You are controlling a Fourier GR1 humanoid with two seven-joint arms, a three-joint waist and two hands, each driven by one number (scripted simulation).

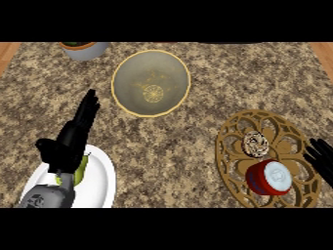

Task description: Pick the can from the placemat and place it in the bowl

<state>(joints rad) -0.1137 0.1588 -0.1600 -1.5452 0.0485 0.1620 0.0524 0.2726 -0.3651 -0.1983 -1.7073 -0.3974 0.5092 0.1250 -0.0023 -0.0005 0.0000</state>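
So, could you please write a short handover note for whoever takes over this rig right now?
Left robot hand: open, fingers straight, holding nothing, above the white plate.
Right robot hand: open, at the placemat's right edge, not gripping.
Red can: on the placemat, near side.
Bowl: holds no can, farther along the counter.
Done: nothing yet.
Left: grasp the can, lift it, place it in the bowl.

left hand (73,134): fingers straight, raised | right hand (332,163): fingers spread, unclosed

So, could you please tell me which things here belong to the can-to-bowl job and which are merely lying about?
Job: red can, openwork placemat, bowl, right hand.
Lying about: white plate with a green item, plant pot, resting left hand.
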